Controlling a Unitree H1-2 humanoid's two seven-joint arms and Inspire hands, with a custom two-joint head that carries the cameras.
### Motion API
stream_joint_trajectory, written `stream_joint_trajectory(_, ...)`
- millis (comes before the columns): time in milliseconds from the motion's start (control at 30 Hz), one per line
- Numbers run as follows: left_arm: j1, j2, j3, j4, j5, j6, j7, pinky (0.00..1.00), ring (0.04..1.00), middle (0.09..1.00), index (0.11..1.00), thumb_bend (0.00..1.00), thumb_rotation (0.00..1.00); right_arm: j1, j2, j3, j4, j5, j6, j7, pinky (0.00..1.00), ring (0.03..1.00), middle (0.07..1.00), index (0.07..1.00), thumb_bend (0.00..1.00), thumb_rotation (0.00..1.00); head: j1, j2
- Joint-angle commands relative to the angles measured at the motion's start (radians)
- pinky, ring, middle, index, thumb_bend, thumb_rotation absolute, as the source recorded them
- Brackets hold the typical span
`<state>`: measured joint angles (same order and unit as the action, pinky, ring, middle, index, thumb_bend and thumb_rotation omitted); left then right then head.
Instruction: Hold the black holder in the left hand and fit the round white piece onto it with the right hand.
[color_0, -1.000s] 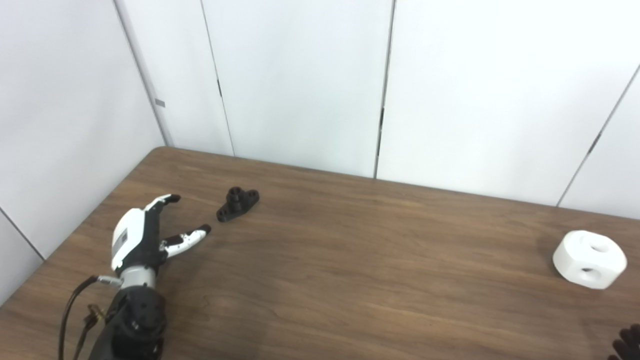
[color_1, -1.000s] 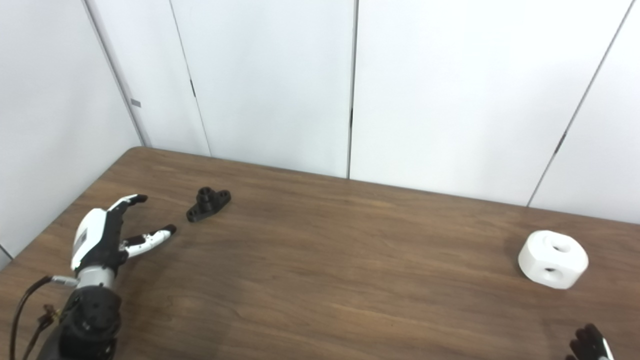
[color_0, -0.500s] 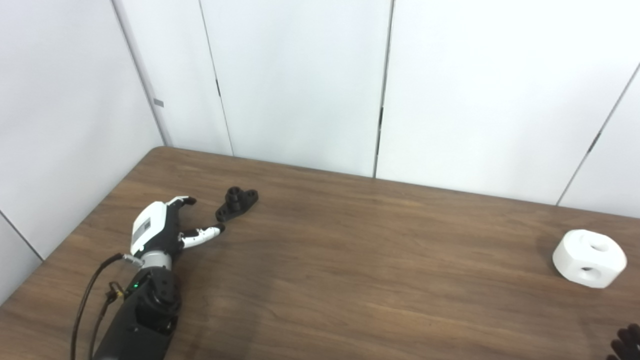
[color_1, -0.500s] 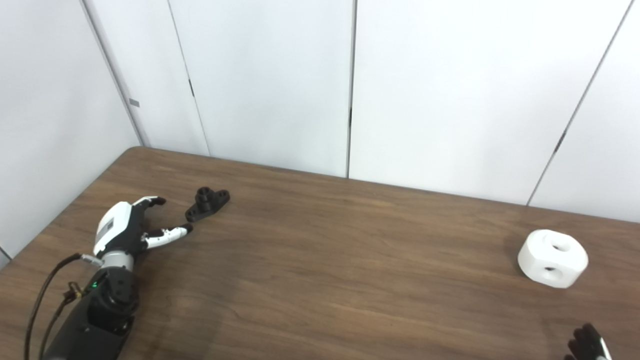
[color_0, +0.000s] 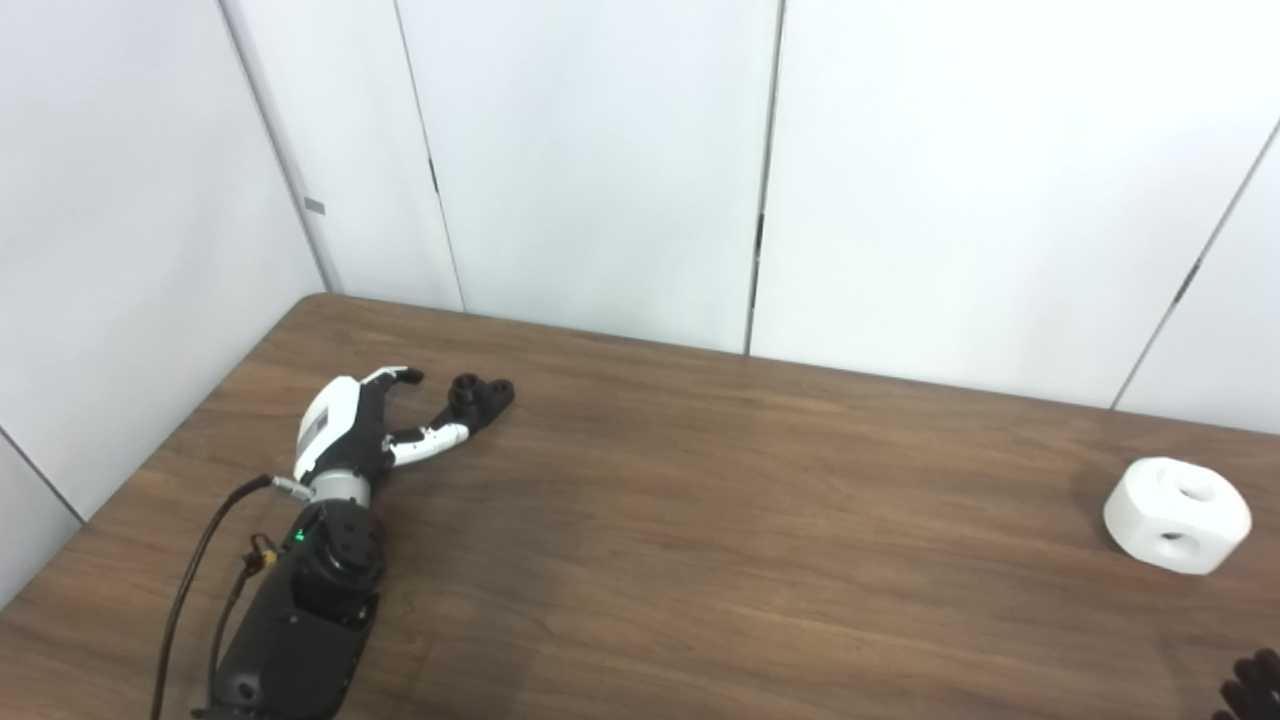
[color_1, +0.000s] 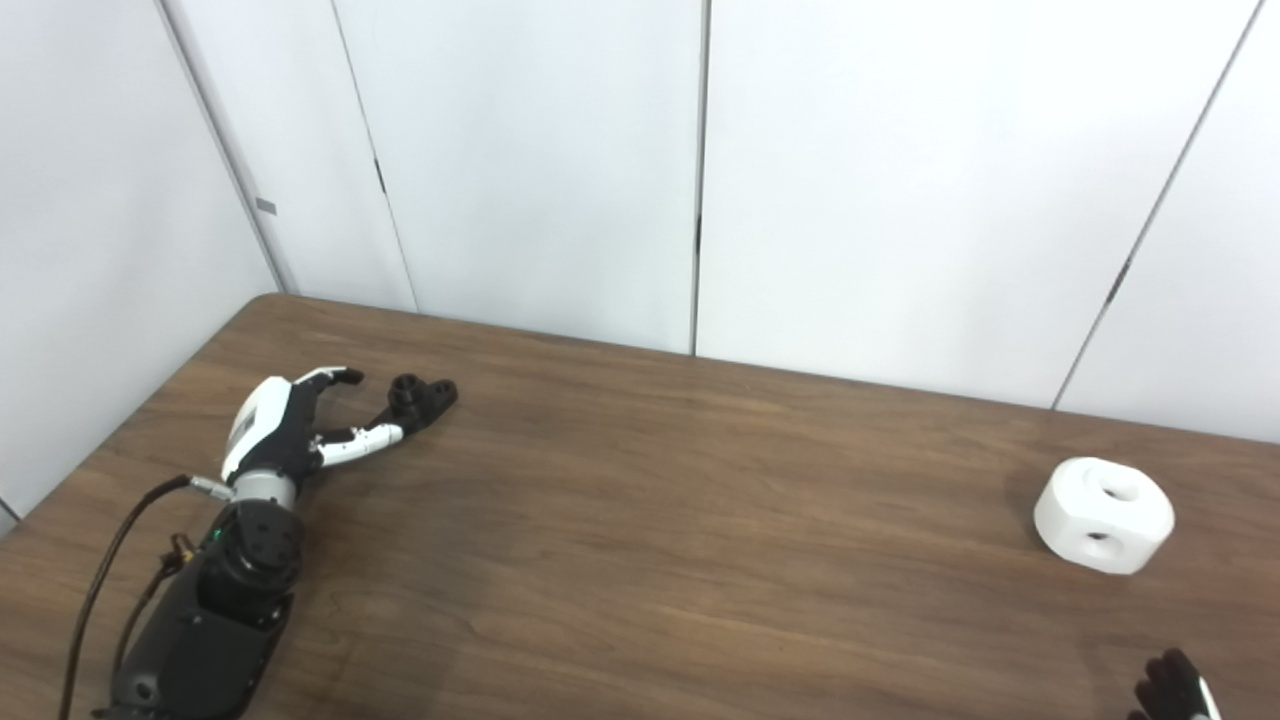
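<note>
Left hand advanced, seemingly touching black holder.

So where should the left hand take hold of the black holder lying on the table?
Probably across its narrow middle, around the raised round post, coming from the near left where the open left hand already is. The black holder lies flat on the table, its long axis slanting away, so its ends offer less to pinch.

The right hand is cut off at the lower right corner, only dark fingertips showing, so its pose is unreadable. At left, the left hand covers the near end of the black holder; contact unclear.
</note>
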<state>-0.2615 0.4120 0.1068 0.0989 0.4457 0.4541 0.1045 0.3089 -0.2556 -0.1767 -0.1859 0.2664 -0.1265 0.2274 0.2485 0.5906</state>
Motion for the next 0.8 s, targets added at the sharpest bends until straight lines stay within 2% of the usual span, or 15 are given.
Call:
stream_joint_trajectory(0,-0.049,0.016,0.004,-0.022,-0.001,-0.007,0.005,0.84,0.944,0.903,0.796,0.84,0.31,0.044,0.014,0.007,0.017,-0.002,0.011,-0.007,1.0,1.0,1.0,1.0,0.66,1.0,0.001,0.001)
stream_joint_trajectory(200,-0.064,0.019,-0.01,-0.02,-0.003,0.003,-0.007,0.86,0.954,0.905,0.781,0.82,0.31,0.048,0.017,0.006,0.005,0.005,0.02,-0.01,1.0,1.0,1.0,1.0,0.64,1.0,0.004,0.005)
stream_joint_trajectory(500,-0.094,0.015,-0.021,0.045,0.085,0.015,0.013,0.91,0.946,0.892,0.733,0.85,0.33,0.048,0.023,0.007,-0.005,-0.015,0.02,-0.026,1.0,1.0,1.0,1.0,0.63,1.0,0.003,0.008)
stream_joint_trajectory(767,-0.106,0.014,-0.034,0.085,0.171,0.015,0.012,0.94,0.924,0.879,0.718,0.86,0.3,0.044,0.018,0.008,0.005,-0.005,0.012,-0.023,1.0,1.0,1.0,1.0,0.63,1.0,0.006,0.011)
